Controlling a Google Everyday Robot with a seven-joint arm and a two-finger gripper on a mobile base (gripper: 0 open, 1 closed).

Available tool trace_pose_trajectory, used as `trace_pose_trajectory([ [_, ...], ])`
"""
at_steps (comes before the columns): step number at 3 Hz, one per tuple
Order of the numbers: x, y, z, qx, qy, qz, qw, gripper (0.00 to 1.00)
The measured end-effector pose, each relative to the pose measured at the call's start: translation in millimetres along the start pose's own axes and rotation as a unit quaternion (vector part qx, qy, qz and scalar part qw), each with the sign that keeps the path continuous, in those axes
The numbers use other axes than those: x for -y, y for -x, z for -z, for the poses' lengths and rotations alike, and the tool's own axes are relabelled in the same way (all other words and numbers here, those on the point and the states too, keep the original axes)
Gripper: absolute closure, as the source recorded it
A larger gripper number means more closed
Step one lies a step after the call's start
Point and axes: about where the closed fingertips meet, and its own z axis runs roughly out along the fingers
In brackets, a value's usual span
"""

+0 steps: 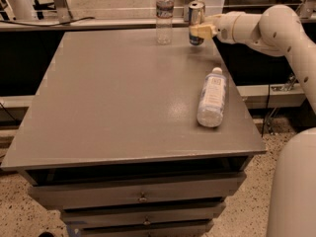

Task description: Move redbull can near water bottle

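We are in the middle of the job. Our gripper [199, 31] is at the far right corner of the table [113, 102], and it is pinching the redbull can [196, 12] round its lower half. The can stands up straight in the pincer, with its silver top poking out above. Its bottom looks very low, right at the table top or just over it; we cannot tell which.

The water bottle [164, 15] stands up straight at the far edge, a little to the left of the can. They are near but not touching.

Next, we think the can needs a small slide to the left, then a soft set-down. We must not bump the bottle over. The fat bottle [211, 98] lies on its side, well apart from all this.
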Motion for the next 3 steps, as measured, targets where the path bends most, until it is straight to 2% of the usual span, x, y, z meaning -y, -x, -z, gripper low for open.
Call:
trace_pose_trajectory([
  [1, -1.3, -2.8, -14.9, 0.010, 0.009, -0.009, 0.9999, 1.00],
  [2, -2.1, -4.5, -25.0, 0.014, 0.013, -0.017, 0.9997, 0.82],
  [3, -2.6, -6.6, -29.8, 0.016, 0.015, -0.024, 0.9995, 0.59],
])
